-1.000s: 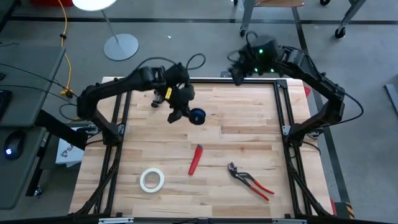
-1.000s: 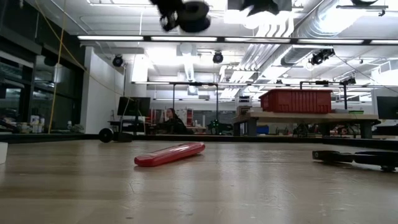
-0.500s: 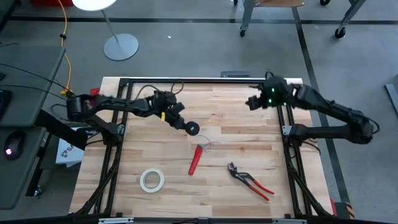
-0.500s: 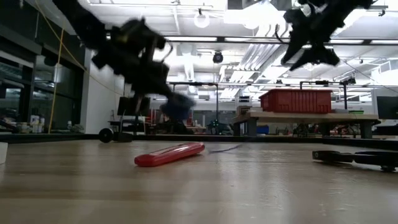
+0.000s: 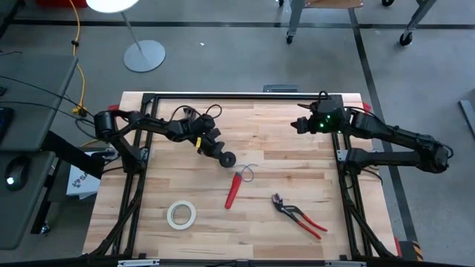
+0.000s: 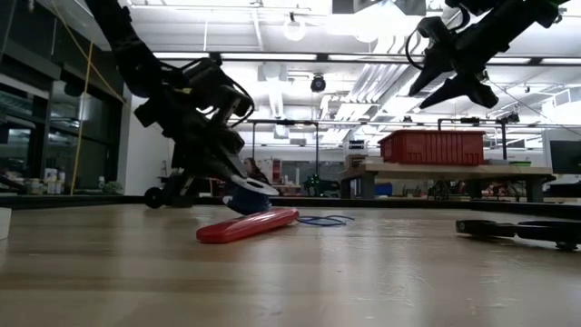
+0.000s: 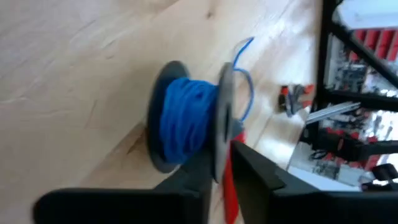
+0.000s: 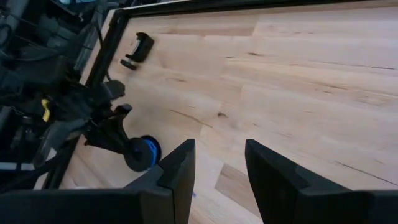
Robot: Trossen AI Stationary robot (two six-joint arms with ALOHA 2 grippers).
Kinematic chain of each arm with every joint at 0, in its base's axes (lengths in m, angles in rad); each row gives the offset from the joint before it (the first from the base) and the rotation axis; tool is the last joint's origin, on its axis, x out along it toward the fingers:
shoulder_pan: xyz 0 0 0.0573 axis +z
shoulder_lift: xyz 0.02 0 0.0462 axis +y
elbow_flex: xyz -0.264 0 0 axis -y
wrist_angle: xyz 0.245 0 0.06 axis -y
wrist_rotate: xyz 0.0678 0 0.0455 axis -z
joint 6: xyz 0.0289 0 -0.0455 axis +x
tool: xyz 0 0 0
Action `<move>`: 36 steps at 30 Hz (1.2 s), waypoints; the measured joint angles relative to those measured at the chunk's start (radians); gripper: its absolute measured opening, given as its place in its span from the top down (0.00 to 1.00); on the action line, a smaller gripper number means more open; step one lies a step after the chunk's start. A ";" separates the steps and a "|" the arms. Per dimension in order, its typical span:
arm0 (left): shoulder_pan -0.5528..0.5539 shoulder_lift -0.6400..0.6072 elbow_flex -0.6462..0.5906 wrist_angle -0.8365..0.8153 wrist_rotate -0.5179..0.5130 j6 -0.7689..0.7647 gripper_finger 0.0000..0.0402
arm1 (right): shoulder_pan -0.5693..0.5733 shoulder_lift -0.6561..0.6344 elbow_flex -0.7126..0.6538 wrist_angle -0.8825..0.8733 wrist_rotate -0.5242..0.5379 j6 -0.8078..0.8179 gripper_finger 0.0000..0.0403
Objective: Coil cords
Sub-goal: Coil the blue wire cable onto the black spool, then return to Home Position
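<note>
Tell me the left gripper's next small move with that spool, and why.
Probably open fully and back off. The left gripper has the spool down at the table beside the red tool, with most blue wire wound on and only a short loose loop left.

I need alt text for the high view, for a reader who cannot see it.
The left hand lowers a black spool to a wooden table, blue wire trailing beside a red tool. Tape roll and pliers lie nearer; the right hand waits, open.
</note>
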 joint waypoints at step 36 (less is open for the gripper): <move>0.006 -0.438 -0.034 -0.186 -0.291 0.157 0.51 | 0.008 -0.008 0.000 -0.127 -0.033 -0.125 0.67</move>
